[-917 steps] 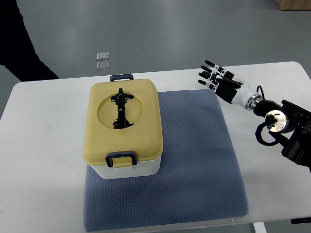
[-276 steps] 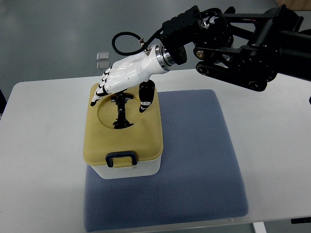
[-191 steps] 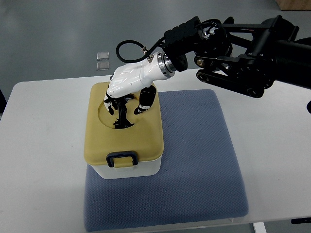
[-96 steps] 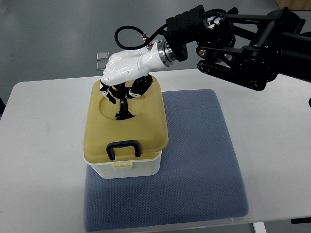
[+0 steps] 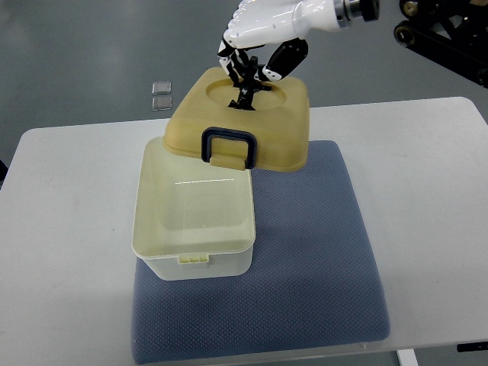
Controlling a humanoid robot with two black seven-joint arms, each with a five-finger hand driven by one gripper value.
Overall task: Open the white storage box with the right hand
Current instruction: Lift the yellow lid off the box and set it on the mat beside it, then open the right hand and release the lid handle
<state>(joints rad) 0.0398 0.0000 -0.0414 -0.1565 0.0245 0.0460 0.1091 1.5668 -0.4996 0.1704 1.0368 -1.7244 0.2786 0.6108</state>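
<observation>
The white storage box [image 5: 197,259] stands open on the left part of a blue-grey mat [image 5: 305,267]; its inside looks empty. Its yellow lid [image 5: 240,122] with a dark blue front latch [image 5: 227,145] hangs in the air above and behind the box, shifted to the right. My right hand [image 5: 248,72], white with black fingertips, is shut on the black handle in the lid's round recess and holds the lid up. Its arm comes in from the top right. The left arm is out of sight.
The mat lies on a white table [image 5: 69,229]. Two small clear squares [image 5: 161,94] lie on the grey floor beyond the table's far edge. The black arm links [image 5: 442,30] fill the top right corner.
The right hand reached from the right side to the lid, closed on its handle, tilted the lid up, and has now lifted it off the box, up and to the right.
</observation>
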